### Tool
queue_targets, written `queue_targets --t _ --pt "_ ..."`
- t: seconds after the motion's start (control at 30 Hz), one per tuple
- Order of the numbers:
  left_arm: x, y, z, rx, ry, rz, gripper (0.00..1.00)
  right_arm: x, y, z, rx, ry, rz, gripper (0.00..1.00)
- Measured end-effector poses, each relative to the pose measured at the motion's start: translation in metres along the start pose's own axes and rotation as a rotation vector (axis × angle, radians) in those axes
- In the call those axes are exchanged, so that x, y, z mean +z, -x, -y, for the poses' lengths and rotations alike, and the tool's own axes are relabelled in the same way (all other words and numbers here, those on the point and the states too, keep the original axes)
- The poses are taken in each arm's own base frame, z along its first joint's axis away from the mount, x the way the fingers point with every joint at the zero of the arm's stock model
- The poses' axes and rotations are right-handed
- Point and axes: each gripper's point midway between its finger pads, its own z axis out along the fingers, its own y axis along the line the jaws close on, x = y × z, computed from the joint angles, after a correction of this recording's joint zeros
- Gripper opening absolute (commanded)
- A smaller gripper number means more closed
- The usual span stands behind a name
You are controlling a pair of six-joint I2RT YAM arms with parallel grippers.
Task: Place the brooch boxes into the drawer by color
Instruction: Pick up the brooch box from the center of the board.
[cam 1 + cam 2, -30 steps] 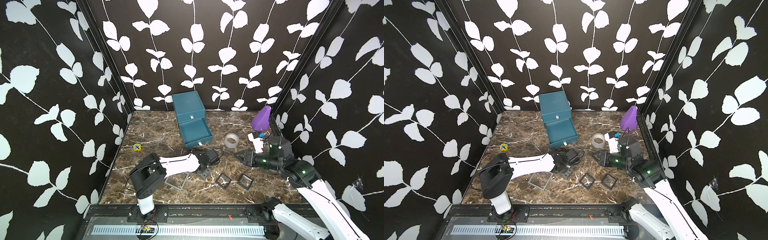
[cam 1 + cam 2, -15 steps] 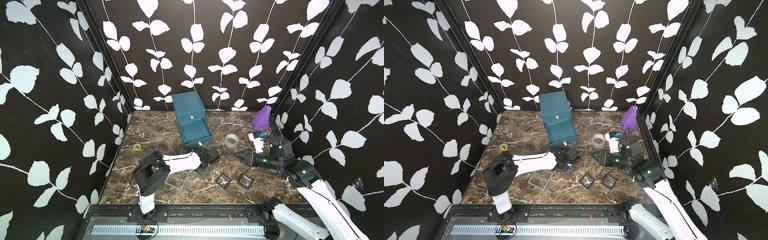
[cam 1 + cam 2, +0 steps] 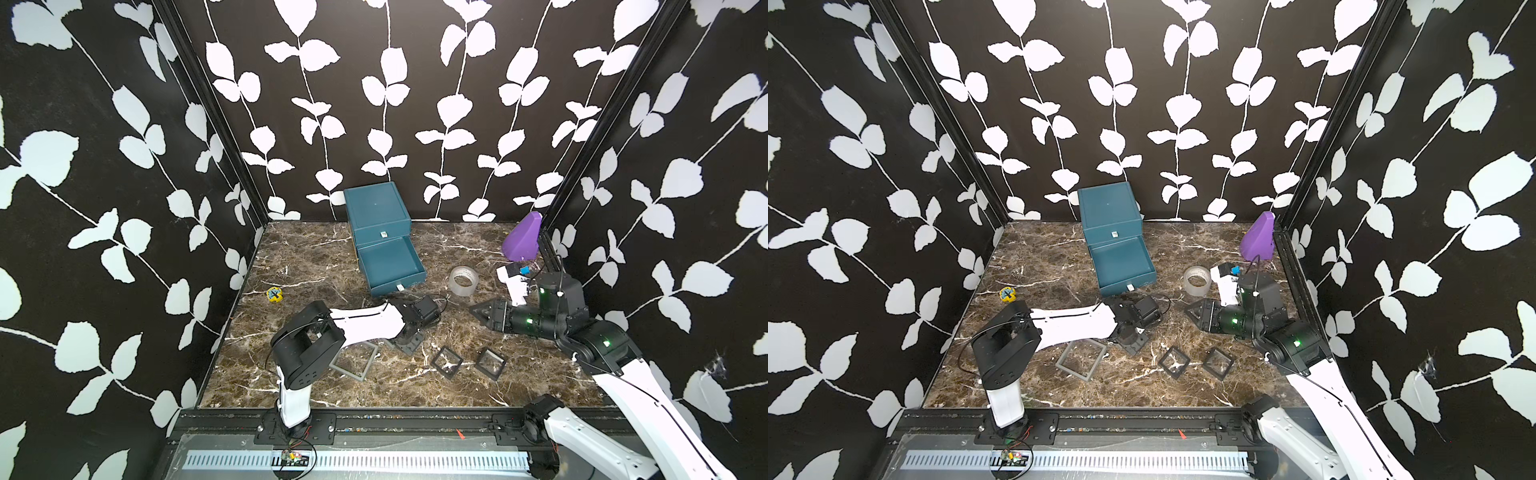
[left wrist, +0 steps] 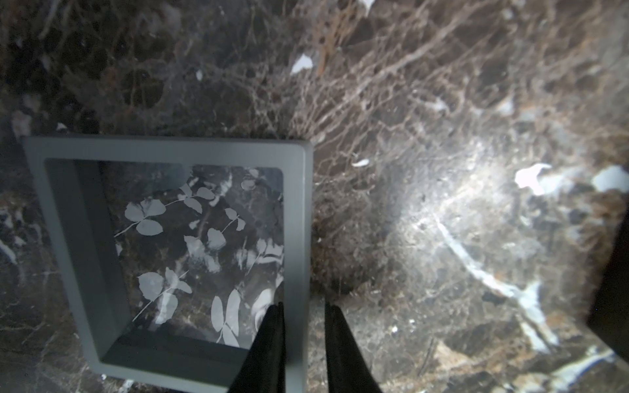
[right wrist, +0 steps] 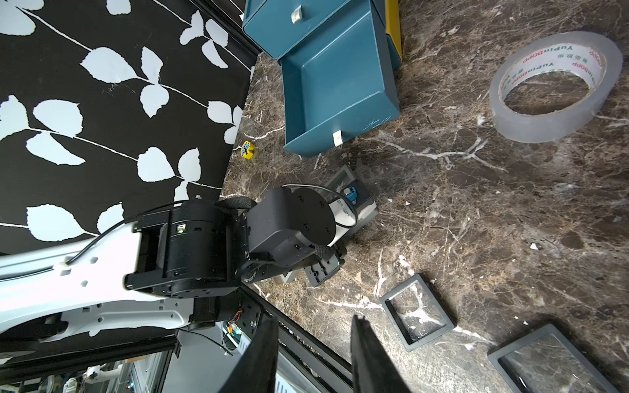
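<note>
A grey brooch box lies flat near the front left. My left gripper points down at another grey box and straddles one side rail. One finger touches the rail and a thin gap shows at the other. Two black brooch boxes lie to the right. The straddled grey frame peeks from behind the left wrist. The teal drawer chest has one drawer pulled out and empty. My right gripper hovers open and empty.
A clear tape roll lies right of the open drawer. A purple wedge stands in the back right corner with a small white-and-black item below it. A small yellow toy lies by the left wall. A yellow strip shows beside the chest.
The left arm's elbow has swung slightly to the right while its gripper stays at the other grey box. The right arm and the boxes have not moved.
</note>
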Motion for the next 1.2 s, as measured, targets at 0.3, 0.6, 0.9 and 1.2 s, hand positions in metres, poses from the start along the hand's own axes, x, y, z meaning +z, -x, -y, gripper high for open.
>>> queue_targets --t 0.3,0.6,0.9,1.2 --pt "-0.001 0.001 0.0 0.012 0.003 -0.001 0.01 0.0 0.002 0.0 0.003 0.003 0.006 0.37" --pt "-0.015 0.006 0.004 0.031 -0.034 -0.004 0.0 0.001 0.002 0.0 0.005 0.006 0.004 0.37" --pt "-0.064 0.024 0.005 0.041 -0.076 0.034 0.0 -0.002 0.007 -0.006 -0.005 0.035 0.023 0.37" --pt "-0.146 0.066 -0.008 0.051 -0.081 0.149 0.0 -0.03 0.037 -0.009 -0.023 -0.034 0.147 0.36"
